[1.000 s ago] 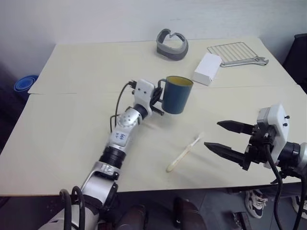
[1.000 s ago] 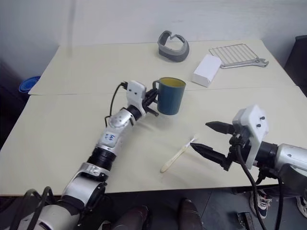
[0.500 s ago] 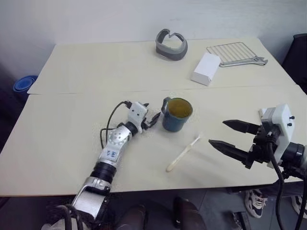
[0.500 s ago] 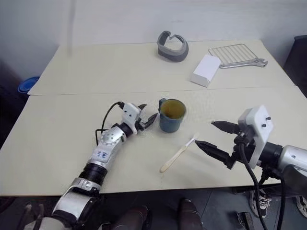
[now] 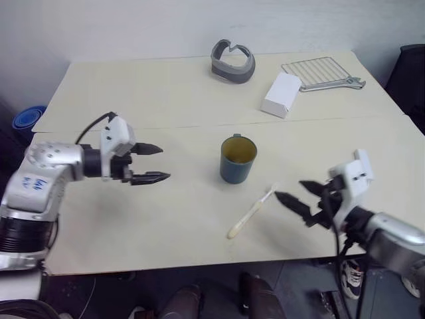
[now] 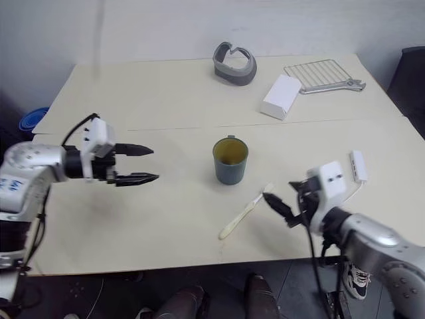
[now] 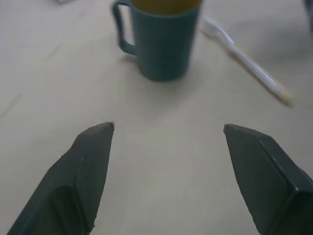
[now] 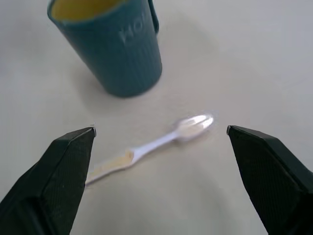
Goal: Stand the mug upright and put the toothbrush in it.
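The mug (image 5: 237, 159) stands upright; the toothbrush (image 5: 252, 212) lies at its 5 o'clock on the counter (image 5: 166, 219); the right gripper (image 5: 297, 197), wide and empty, may skid the thin handle or clip the mug; the left gripper (image 5: 156, 163) hangs wide at 9 o'clock.

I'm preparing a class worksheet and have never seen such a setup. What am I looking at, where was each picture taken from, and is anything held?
This is a two-armed robot at a pale table. Two pictures come from cameras on its head, two from cameras on its wrists, looking along the black fingers. The left hand and right hand are both open and hold nothing. A teal mug stands upright; a cream toothbrush lies beside it, near the right hand. Farther back lie a grey curved band, a white box and a wire rack.
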Available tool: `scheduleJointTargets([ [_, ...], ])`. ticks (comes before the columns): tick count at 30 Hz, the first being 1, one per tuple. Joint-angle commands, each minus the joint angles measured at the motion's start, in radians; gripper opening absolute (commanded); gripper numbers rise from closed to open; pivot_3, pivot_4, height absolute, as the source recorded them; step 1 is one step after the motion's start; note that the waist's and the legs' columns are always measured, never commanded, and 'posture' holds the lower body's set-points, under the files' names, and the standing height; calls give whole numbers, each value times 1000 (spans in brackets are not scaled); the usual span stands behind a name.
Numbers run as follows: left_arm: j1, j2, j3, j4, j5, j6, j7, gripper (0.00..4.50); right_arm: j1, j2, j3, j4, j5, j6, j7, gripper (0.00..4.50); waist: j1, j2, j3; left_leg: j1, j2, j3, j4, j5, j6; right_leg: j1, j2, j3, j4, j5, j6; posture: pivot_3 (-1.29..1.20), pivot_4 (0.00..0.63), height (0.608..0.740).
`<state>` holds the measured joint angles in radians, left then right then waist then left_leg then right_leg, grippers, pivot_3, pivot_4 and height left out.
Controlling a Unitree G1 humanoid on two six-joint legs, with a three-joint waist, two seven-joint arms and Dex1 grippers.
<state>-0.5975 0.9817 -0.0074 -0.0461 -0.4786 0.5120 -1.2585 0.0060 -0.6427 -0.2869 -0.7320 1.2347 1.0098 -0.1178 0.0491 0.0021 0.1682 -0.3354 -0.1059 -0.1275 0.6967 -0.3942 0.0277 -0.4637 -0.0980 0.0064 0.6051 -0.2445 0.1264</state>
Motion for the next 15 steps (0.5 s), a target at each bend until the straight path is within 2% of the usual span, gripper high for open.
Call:
scheduleJointTargets([
  [1,-122,47,-29,-26,-86,73,-196,3809,11,89,90,-27,217,-34,-260,4500,0,0,0,0,0,0,0,0,0,0,0,0,0,0,0,0,150,740],
  [4,-227,25,-59,-6,-92,99,-252,3809,4,123,160,-3,297,-53,-377,4500,-4,0,0,0,-1,0,1,0,0,1,1,0,0,0,0,0,150,740],
  [8,-314,-23,-82,14,-68,90,-256,3809,-7,114,202,63,391,-91,-456,4500,-20,0,0,0,-1,-1,0,0,1,1,2,0,0,0,0,0,150,740],
  [10,-338,-39,-85,15,-68,98,-251,3809,-15,119,223,93,420,-106,-459,4500,-26,0,0,0,-1,-1,0,0,1,1,2,0,0,0,0,0,150,740],
  [15,-356,-49,-94,19,-52,96,-259,3809,-82,128,266,205,365,-114,-391,4500,-51,0,0,0,2,0,-1,0,1,0,2,0,-1,0,0,0,150,740],
])
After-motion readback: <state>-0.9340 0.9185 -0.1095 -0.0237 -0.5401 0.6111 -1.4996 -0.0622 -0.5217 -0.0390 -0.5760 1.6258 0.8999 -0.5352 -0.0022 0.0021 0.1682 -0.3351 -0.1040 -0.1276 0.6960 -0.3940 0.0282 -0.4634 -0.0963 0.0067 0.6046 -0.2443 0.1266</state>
